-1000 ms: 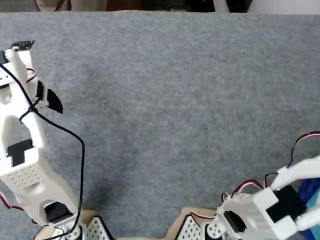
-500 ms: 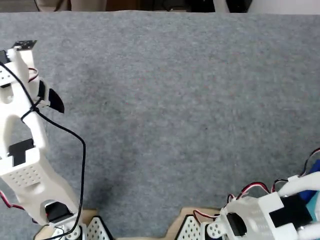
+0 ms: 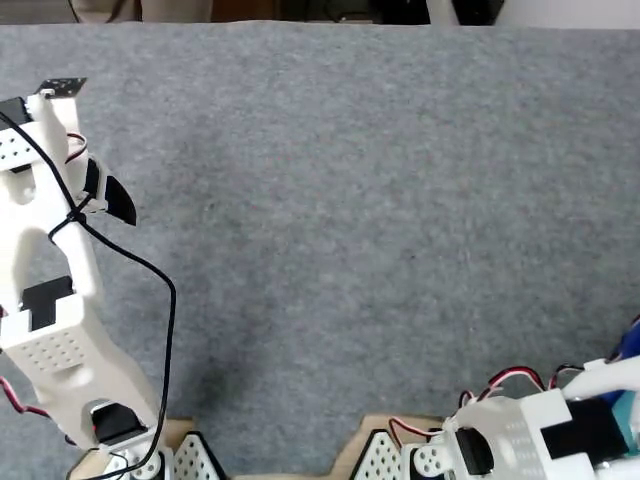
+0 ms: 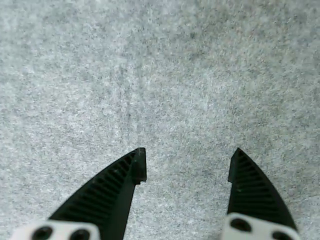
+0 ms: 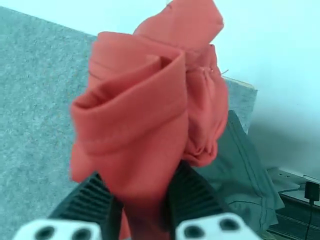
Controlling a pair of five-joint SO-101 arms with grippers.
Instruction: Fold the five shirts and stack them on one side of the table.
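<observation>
Here, the table (image 3: 350, 200): a grey felt surface that spans the high view.
Left arm (image 3: 50, 300): white, along the table's left side in the high view, with a black cable (image 3: 165, 300) looping down beside it.
Left gripper (image 4: 189, 155): spread wide with nothing between its black ribbed fingers (image 4: 115, 185), which point down at bare felt.
Right arm (image 3: 530, 445): at the near right corner of the table in the high view, reaching off past the table's right edge.
Right gripper (image 5: 140, 197): closed tight on the red shirt (image 5: 145, 110), with cloth pinched between both fingers.
Red shirt: bunched and rolled into a thick wad that rises out of the jaws, over the corner of the felt; whether any of it touches the table cannot be told.
Dark green shirt (image 5: 240, 170): lying at the table's edge, behind the red shirt and partly hidden by it.
</observation>
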